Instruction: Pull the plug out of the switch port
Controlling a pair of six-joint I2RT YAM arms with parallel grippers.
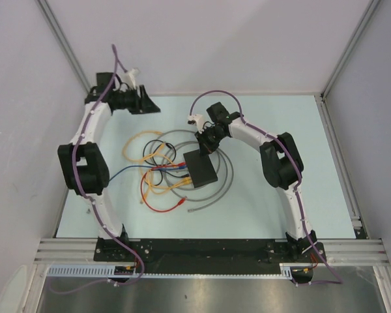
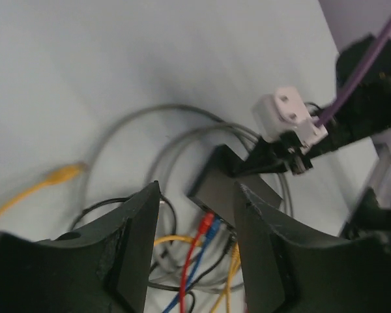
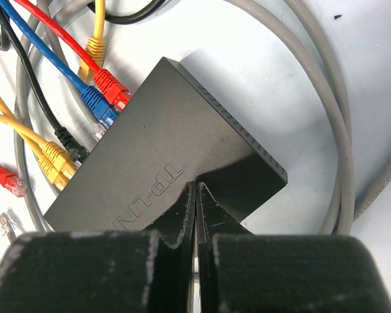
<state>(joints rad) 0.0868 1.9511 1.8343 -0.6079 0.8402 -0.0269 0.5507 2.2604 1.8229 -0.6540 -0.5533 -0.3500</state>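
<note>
One flat, matte, seemingly plastic switch (image 3: 163,150).

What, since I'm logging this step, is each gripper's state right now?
Left gripper: open, holding nothing.
Right gripper: jaws shut, tips over the switch, gripping nothing.

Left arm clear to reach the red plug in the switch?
Probably yes: the left gripper is open, the red plug faces its side, and the right gripper sits shut over the switch, away from the ports.

switch (image 1: 201,168) on table (image 1: 300,130), cables (image 1: 158,171) at its left
</note>
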